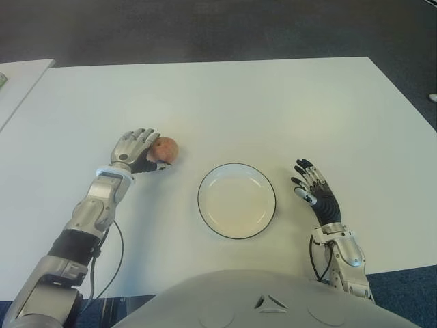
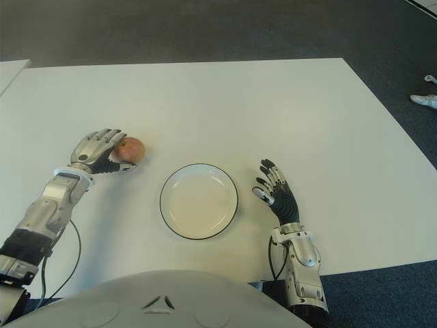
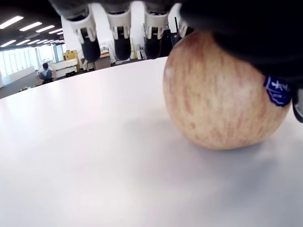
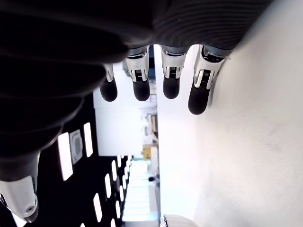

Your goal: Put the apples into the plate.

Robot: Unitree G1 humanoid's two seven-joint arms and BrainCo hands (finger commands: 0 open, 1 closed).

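Note:
One reddish-yellow apple [image 1: 164, 149] with a blue sticker [image 3: 277, 91] stands on the white table [image 1: 246, 102], left of the plate. My left hand [image 1: 140, 149] is right against it from the left. Its fingers [image 3: 118, 38] reach out above the table without wrapping the fruit, while the palm and thumb side sits beside the apple. The apple still rests on the table. The white plate [image 1: 237, 201] with a dark rim lies at the front centre and holds nothing. My right hand [image 1: 311, 184] shows to the right of the plate, fingers spread, holding nothing.
A second white table edge [image 1: 17, 82] shows at the far left. Dark floor lies beyond the table's far edge. The table's front edge runs close to my body.

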